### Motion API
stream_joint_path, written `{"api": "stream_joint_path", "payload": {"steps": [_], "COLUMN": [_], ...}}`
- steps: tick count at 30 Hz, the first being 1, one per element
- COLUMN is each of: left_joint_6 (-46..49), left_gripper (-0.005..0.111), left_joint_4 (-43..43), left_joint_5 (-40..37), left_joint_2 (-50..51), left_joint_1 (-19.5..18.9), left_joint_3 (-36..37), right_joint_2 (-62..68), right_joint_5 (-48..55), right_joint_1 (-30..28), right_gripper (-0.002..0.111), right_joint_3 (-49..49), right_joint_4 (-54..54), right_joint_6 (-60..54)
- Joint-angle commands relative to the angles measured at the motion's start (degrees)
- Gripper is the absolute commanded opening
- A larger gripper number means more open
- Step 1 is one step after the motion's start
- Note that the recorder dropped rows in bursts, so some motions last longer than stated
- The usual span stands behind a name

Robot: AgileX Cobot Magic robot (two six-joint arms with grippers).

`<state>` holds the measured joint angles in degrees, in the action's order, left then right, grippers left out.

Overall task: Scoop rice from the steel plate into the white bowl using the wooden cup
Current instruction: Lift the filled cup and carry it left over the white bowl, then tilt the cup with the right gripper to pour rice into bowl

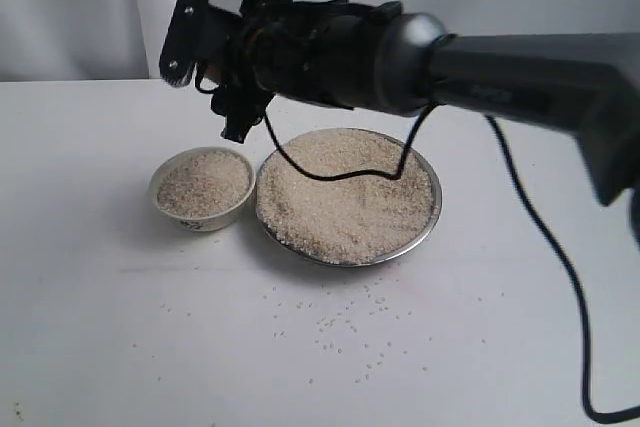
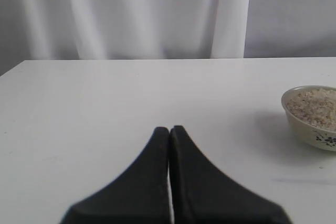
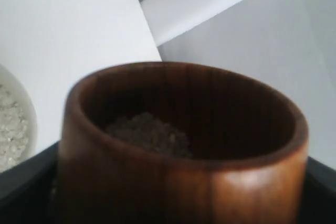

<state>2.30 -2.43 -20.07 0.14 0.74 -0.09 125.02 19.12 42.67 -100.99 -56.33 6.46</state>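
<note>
We see a white tabletop (image 1: pixel 80 327) carrying the steel plate (image 1: pixel 350 263), spread wide with rice (image 1: pixel 345 197). Just beside it, on its left in the exterior view, sits the white bowl (image 1: pixel 200 219), also filled nearly to the rim. Raised above the two is the right claw (image 3: pixel 181 198), clenched around the wooden cup (image 3: pixel 178 145), which holds a small mound of grains in its dark interior. The left claw (image 2: pixel 169 135) hovers over the tabletop, fingers pressed together on nothing. Loose grains (image 1: pixel 340 327) lie scattered in front of the plate.
</note>
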Motion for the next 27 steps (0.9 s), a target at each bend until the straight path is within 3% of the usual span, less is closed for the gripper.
{"api": "stream_joint_path", "payload": {"steps": [1,5,17,21,27], "left_joint_6": [-0.2,-0.2,-0.2,-0.2,-0.2], "left_gripper": [0.000,0.000,0.000,0.000,0.000], "left_joint_4": [0.0,0.0,0.0,0.0,0.0], "left_joint_5": [0.3,0.3,0.3,0.3,0.3], "left_joint_2": [-0.1,-0.1,-0.1,-0.1,-0.1], "left_joint_1": [0.1,0.1,0.1,0.1,0.1], "left_joint_3": [0.1,0.1,0.1,0.1,0.1], "right_joint_2": [5.5,8.9,13.6,15.4,16.1], "right_joint_5": [7.3,9.4,17.4,22.5,21.2], "right_joint_1": [1.4,2.3,6.0,6.6,7.3], "right_gripper": [0.000,0.000,0.000,0.000,0.000], "right_joint_3": [-6.5,-9.9,-15.1,-15.1,-15.1], "right_joint_4": [4.0,7.9,3.2,-3.7,-5.1], "right_joint_6": [-10.1,-18.0,-31.6,-32.4,-31.9]}}
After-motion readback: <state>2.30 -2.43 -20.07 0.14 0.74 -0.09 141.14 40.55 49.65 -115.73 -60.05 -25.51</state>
